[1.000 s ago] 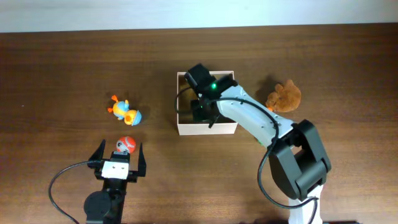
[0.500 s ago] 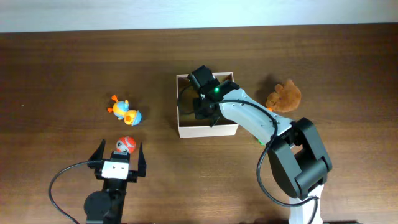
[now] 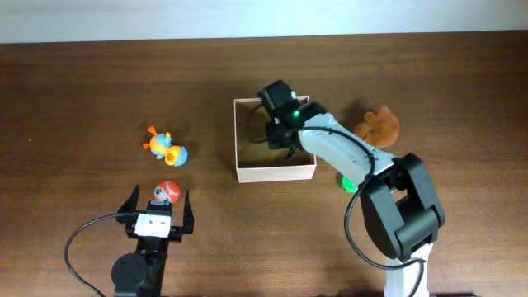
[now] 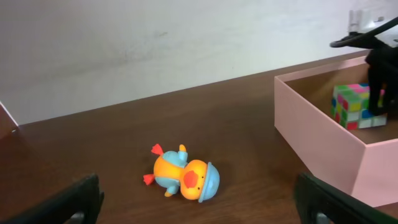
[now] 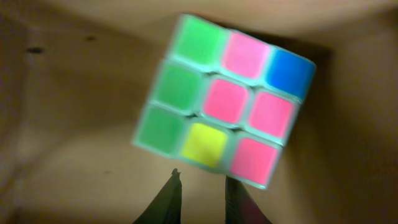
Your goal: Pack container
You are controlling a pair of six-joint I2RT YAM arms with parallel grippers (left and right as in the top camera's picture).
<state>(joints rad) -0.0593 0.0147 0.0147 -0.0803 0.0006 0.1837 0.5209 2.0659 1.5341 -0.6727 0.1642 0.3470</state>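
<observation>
K: Since a second ago the right arm has swung toward the far right side of the container [image 3: 276,172]; its forearm is now off a small green object [image 3: 349,183] on the table [image 3: 82,99]; the left arm and the toys lie as before.

M: Where is the container, and what is it made of?

K: At mid-table, far side; square, shallow and open-topped; thin pale walls, matte tan cardboard floor; in the left wrist view the walls look pinkish.

M: Contents?

K: One puzzle cube [image 5: 227,134], glossy plastic with rounded tiles of green, pink, blue and yellow on a whitish body; it is tilted and near a corner of the box.

M: Right gripper [image 5: 202,178]?

K: Down inside the box, pointed at the cube; its dark fingers are drawn close with only a thin slit between them; they clamp nothing.

M: Left gripper [image 3: 158,198]?

K: Near edge, left side; fingers spread wide; a round red-and-white toy [image 3: 167,191] lies on the table below the tips.

M: Other items?

K: A smooth orange duck toy [image 4: 183,177] with a blue cap lies on its side, left of the box and well apart from it; a fuzzy brown plush [image 3: 378,126] lies to the right; the table is dark wood grain.
</observation>
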